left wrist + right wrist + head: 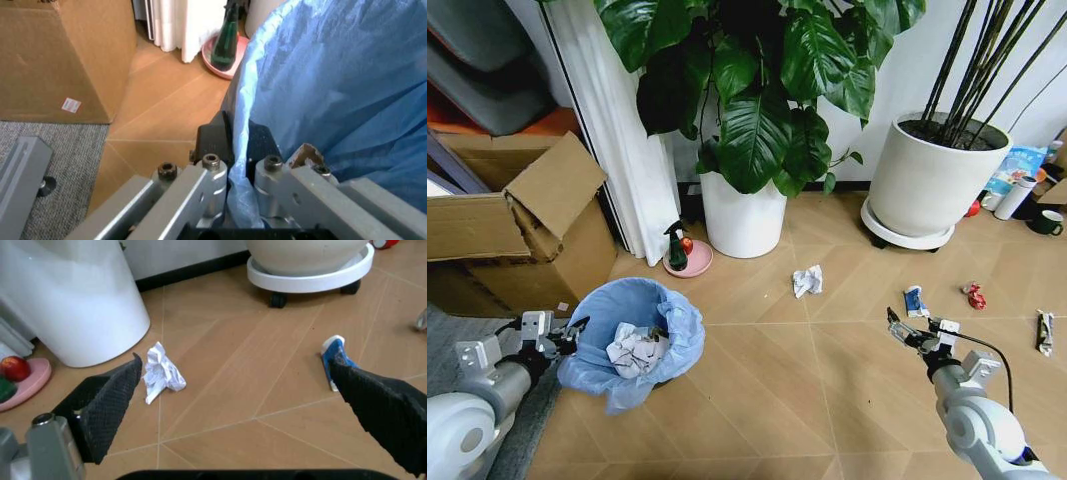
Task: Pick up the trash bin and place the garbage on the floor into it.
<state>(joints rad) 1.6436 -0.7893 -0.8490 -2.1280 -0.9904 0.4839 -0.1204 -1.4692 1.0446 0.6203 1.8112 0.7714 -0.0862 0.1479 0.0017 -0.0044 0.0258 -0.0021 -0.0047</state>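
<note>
The right pincer (895,322) hangs at the lower right of the head view with its fingers spread wide and nothing between them. In the right wrist view its two dark pads frame the floor (267,390), with the crumpled white paper wad (162,373) just inside one pad and the blue-white wrapper (335,356) just beside the other. So the choice turns on direction: in the head view the blue-white wrapper (913,301) lies just above and slightly right of the right pincer, near it, while the white wad (807,281) sits further off toward the frame's centre. The wrapper's long axis runs roughly up and down the frame, a little tilted, close to in line with the pincer's reach. The red wrapper (974,295) lies further right, and a dark-and-pale piece (1045,331) rests near the right edge.

The left pincer (575,328) is at the lower left, clenched at the rim of the trash bin (632,340); the left wrist view shows its fingers (212,140) pinching the blue bag (333,90) at the rim. The bin already holds a white wad (637,350). The right arm is clearly nearer all the loose litter.

The wrapper appears printed, but no lettering is readable; a small label (71,105) on the cardboard box (53,60) is likewise illegible.
</note>
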